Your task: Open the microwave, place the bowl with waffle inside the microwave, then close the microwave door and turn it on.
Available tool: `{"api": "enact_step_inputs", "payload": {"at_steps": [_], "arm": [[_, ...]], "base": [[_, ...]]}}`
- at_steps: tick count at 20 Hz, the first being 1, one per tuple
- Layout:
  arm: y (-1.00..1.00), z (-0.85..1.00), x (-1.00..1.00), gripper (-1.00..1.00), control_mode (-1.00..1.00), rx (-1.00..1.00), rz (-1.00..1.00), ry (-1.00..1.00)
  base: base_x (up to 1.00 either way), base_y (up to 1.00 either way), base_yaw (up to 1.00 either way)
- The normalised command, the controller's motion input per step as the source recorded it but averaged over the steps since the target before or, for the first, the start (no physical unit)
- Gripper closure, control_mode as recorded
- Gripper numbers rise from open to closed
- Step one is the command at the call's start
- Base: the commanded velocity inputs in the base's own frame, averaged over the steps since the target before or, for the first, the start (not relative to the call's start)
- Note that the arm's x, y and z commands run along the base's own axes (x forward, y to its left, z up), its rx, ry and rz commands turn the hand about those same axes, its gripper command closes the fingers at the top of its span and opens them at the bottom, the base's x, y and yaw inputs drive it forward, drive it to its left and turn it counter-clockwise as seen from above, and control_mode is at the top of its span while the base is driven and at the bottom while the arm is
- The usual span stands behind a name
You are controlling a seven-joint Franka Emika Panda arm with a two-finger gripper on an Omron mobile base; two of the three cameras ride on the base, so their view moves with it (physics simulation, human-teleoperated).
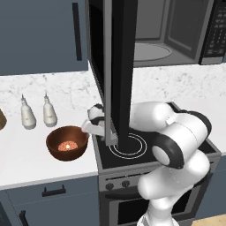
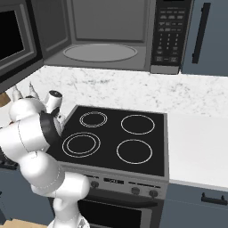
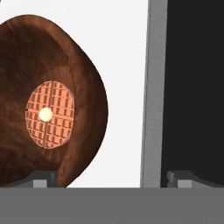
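While its two dark fingertips (image 3: 43,178) stand spread wide with nothing between them, the hand (image 1: 90,126) hovers low over the white surface (image 1: 26,159), just right of the bowl with waffle (image 1: 67,142) and just left of the stovetop (image 1: 132,148). Through the hand view, the bowl's reddish-brown rim sits by one fingertip, though whether they touch is hard to tell. The waffle (image 3: 49,114) lies flat at the bowl's centre with a pale dot in its middle. Beside it runs the grey edge of the stovetop. Behind the bowl, two white bottles (image 1: 37,112) stand upright near the marbled wall. Above, the microwave door (image 1: 117,66) is swung fully outward, edge-on in the left base view, in front of the forearm. The microwave (image 2: 107,35) shows its grey cavity and round glass turntable (image 2: 100,52), with the keypad (image 2: 168,33) on its right edge.
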Motion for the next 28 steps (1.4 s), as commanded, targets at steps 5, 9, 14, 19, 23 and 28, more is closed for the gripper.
{"api": "enact_step_inputs", "payload": {"at_steps": [5,9,14,19,23,28], "arm": [[0.36,-0.24,0.11,-1.00,-1.00,0.00,0.00,0.00],[0.37,-0.31,0.24,-1.00,-1.00,0.00,0.00,0.00],[0.20,-0.29,0.29,-1.00,-1.00,0.00,0.00,0.00],[0.03,-0.06,0.07,1.00,-1.00,0.00,0.00,0.00],[0.00,0.00,0.00,1.00,-1.00,0.00,0.00,0.00],[-0.29,0.13,-0.03,1.00,-1.00,0.00,-0.05,0.00]], "base": [[0.00,0.00,0.00],[0.00,0.00,0.00],[0.00,0.00,0.00],[0.00,0.00,0.00],[0.00,0.00,0.00],[0.00,0.00,0.00]]}}
